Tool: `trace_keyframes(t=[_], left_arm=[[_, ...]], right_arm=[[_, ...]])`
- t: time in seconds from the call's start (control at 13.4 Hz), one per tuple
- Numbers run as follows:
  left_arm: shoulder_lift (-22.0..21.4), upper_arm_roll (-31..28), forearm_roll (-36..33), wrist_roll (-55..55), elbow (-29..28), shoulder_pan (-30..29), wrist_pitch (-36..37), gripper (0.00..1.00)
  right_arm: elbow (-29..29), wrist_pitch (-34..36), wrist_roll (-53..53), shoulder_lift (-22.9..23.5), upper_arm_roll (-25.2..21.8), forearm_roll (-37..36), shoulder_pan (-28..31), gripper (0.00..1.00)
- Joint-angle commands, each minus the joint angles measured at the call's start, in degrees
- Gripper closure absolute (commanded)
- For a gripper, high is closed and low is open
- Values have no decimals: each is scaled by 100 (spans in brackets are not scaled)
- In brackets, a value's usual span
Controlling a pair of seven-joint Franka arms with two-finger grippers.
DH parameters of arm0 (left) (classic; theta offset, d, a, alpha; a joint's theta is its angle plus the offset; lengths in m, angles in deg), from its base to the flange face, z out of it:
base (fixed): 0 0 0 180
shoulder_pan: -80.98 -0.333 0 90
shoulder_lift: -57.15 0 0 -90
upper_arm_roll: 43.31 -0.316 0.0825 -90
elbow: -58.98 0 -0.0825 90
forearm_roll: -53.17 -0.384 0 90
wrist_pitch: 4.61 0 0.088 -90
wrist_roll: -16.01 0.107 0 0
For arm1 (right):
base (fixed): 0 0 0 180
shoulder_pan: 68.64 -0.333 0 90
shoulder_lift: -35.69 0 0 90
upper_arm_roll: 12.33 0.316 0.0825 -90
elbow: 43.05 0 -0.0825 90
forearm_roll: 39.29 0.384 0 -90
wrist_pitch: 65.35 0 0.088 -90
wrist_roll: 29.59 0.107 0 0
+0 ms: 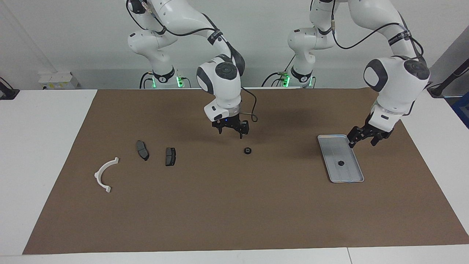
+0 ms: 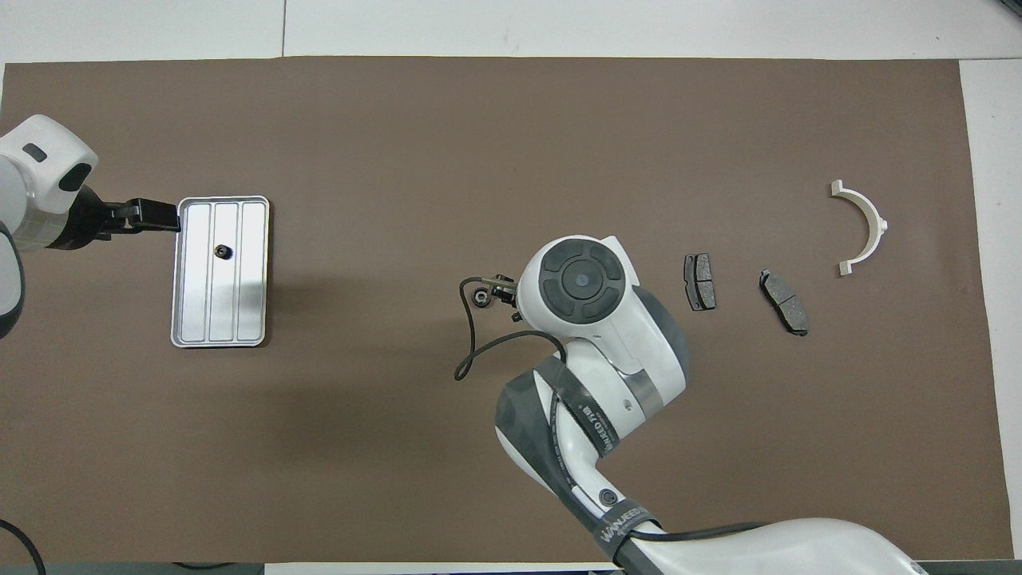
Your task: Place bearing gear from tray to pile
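In the overhead view the right arm's wrist housing [image 2: 580,281] hides the right gripper almost entirely; only a dark edge protrudes at 9 o'clock of the housing, touching the outline of the small black ring-shaped part [image 2: 480,297]. The left arm [image 2: 36,188] is cut off by the frame edge at 9 o'clock. The small dark part on the tray [image 1: 340,163] looks like a gear.

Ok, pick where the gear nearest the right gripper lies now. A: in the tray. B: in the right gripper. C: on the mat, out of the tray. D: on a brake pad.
C: the gear lies on the bare mat, under the open right gripper, apart from the tray.
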Motion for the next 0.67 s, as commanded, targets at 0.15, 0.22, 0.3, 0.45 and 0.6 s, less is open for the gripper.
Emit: trace_keyframes(t=[0.15, 0.22, 0.3, 0.45, 0.6], left_arm=[[327, 18, 78, 63, -343, -33, -696, 0], [353, 18, 78, 63, -440, -24, -872, 0], [492, 18, 78, 72, -450, -6, -934, 0], [608, 18, 78, 107, -458, 20, -1031, 0], [626, 18, 78, 177, -537, 11, -1058, 0]], right_arm=[[-1027, -118, 888, 1190, -11, -490, -299, 0], [-1036, -136, 888, 1260, -11, -490, -307, 0], [-1053, -171, 897, 1348, -11, -472, -342, 0], [-1027, -381, 889, 1384, -11, -498, -255, 1], [-1000, -418, 880, 1375, -11, -490, -228, 3]])
